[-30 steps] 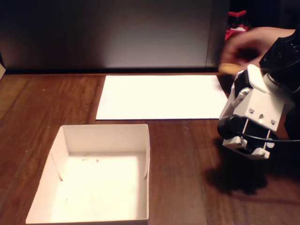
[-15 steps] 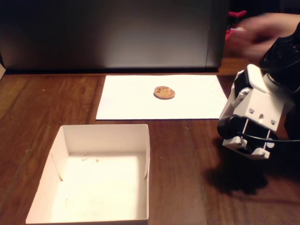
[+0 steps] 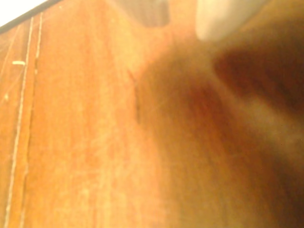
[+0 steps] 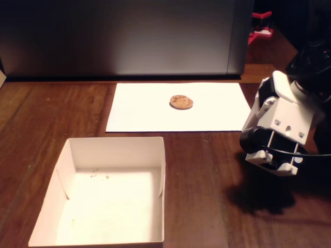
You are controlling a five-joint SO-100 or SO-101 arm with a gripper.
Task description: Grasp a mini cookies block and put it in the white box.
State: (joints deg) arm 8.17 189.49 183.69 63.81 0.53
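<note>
While the arm (image 4: pixel 279 129) hangs folded at the right edge of the fixed view, the mini cookies block (image 4: pixel 181 102) lies flat on a white paper sheet (image 4: pixel 145 111) at the far side of the wooden desk (image 4: pixel 201 191), a little right of the sheet's middle and with nothing touching it. It is round, golden-brown, with darker specks on top. The white box (image 4: pixel 161 165) sits nearer the camera on the left, open side up, its far wall just short of the sheet's near edge; a few crumbs dot its floor and nothing else is in it. Cookie and box are well apart, with the sheet's front strip and a band of bare desk between them.

The arm's white and black housing hovers over the desk to the right of the sheet, casting a dark shadow on the wood beneath it, and a thin black cable runs off from it toward the right edge. I can pick out the claw in the fixed view, but the wrist view is too blurred to help (it shows only orange wood grain close up, a pale smudge (image 3: pixel 223 16) at the top and a sliver of white at the upper left corner), so I cannot tell whether the claw is apart or together
</note>
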